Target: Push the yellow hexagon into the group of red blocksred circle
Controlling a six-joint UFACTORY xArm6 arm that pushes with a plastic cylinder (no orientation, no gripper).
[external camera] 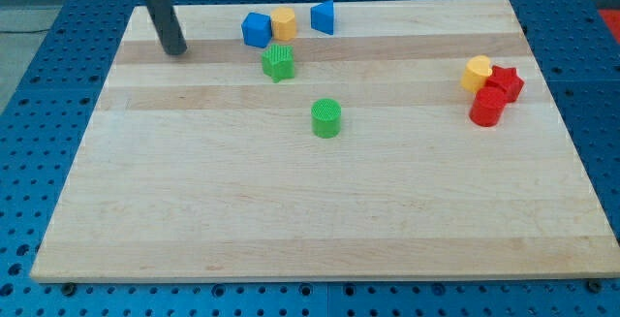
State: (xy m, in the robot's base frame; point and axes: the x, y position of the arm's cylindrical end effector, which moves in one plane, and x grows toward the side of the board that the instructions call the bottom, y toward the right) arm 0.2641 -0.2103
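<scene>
Touching red blocks (496, 96), yellow hexagon (477, 72)

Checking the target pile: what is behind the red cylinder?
Behind the red cylinder sits a red star, touching it, with a yellow block alongside. The star's lower edge is covered.

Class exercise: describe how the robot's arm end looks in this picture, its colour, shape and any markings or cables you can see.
Only the arm's end shows: a straight, dark grey to black rod, round in section, plain and smooth, ending at my tip. At the view's top edge it meets a pale, whitish fitting, mostly cropped. No cables or markings are visible.
</scene>
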